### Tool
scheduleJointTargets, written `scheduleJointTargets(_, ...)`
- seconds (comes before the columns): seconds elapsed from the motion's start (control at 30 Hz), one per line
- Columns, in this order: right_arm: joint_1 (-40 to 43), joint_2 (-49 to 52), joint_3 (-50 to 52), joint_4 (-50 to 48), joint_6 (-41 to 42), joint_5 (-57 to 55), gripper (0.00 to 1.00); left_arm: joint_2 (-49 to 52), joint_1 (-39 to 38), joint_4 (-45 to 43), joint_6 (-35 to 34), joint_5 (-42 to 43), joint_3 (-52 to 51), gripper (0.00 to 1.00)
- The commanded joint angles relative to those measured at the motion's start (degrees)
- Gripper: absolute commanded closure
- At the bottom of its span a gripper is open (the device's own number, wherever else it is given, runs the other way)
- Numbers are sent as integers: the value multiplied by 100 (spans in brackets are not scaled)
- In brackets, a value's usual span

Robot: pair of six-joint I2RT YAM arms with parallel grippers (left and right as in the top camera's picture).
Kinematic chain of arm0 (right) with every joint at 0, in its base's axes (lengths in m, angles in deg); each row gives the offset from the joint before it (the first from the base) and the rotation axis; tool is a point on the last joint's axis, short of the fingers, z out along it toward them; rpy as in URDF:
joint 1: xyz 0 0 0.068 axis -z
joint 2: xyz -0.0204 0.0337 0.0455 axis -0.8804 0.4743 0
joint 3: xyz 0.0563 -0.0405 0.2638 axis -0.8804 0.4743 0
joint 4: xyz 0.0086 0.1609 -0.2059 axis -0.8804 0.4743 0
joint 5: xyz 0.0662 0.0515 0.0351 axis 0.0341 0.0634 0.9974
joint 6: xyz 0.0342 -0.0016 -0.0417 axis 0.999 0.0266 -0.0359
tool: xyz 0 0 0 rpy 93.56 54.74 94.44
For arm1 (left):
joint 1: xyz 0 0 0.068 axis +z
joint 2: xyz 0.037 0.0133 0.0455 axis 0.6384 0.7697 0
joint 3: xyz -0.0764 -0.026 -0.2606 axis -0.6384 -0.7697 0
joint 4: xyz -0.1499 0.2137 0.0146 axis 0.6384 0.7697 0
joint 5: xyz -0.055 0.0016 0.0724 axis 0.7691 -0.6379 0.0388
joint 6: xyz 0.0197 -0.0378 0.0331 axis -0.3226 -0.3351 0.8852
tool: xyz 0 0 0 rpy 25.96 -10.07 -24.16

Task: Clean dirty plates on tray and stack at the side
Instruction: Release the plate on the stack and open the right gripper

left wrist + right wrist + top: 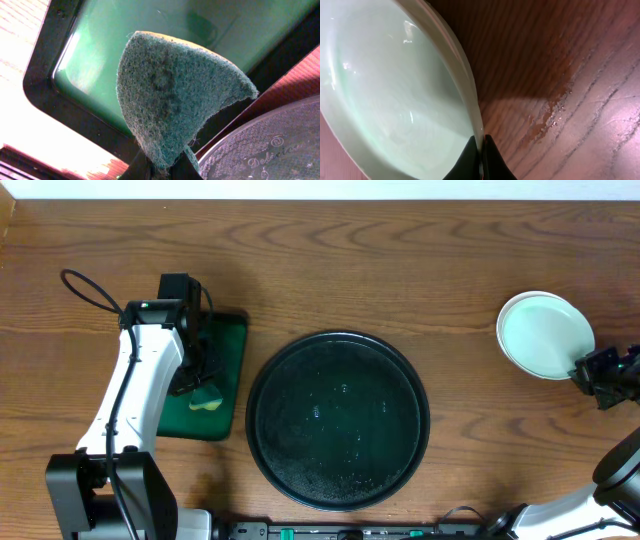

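Observation:
The large round black tray [338, 420] lies mid-table with no plates on it; its rim also shows in the left wrist view [265, 150]. A pale mint-green plate [545, 333] sits on top of a white plate edge at the right on the bare wood. My right gripper [592, 372] is shut on the mint plate's rim [395, 100]. My left gripper [200, 385] is shut on a green scouring sponge [175, 95] and holds it over the small green rectangular tray [215, 370].
The green rectangular tray [150, 30] with a dark rim lies left of the black tray. Bare wood-grain tabletop [570, 75] surrounds the plates at the right. The left arm's cable [85, 290] loops at the far left.

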Motion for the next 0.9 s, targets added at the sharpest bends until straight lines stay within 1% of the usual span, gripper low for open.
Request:
scheduleJointTargets(0.0, 2, 13, -79, -107, 79, 168, 99, -4, 28, 28, -4, -9, -55, 92)
scheduleJointTargets(0.23, -31, 13, -503, -179, -221, 293, 99, -4, 28, 37, -2, -9, -55, 92)
scheduleJointTargets(0.27, -52, 13, -595, -101, -282, 319, 96, -4, 28, 42, -4, -9, -55, 92)
scheduleJointTargets(0.33, -103, 13, -704, 15, -358, 321, 86, -4, 28, 44, -4, -9, -55, 92)
scheduleJointTargets(0.37, -129, 13, -723, 48, -396, 326, 86, -4, 28, 44, -4, -7, -55, 92)
scheduleJointTargets(0.4, -160, 13, -726, 85, -396, 315, 90, -4, 28, 44, -4, -7, -55, 92)
scheduleJointTargets(0.43, -184, 13, -726, 131, -396, 297, 99, -4, 28, 44, -4, -9, -55, 92)
scheduleJointTargets(0.53, -280, 15, -723, 243, -391, 155, 99, -4, 28, 50, -4, -7, -55, 92)
scheduleJointTargets(0.6, -348, 15, -723, 269, -398, 149, 96, -4, 28, 55, -4, -9, -55, 92)
scheduleJointTargets(0.67, -417, 15, -723, 297, -393, 149, 98, -4, 28, 55, -4, -7, -55, 92)
scheduleJointTargets(0.8, -608, 13, -726, 308, -442, 190, 95, -4, 28, 52, 2, -9, -55, 92)
scheduleJointTargets(0.87, -739, -15, -732, 295, -658, 404, 87, -4, 28, 24, 229, -9, -55, 92)
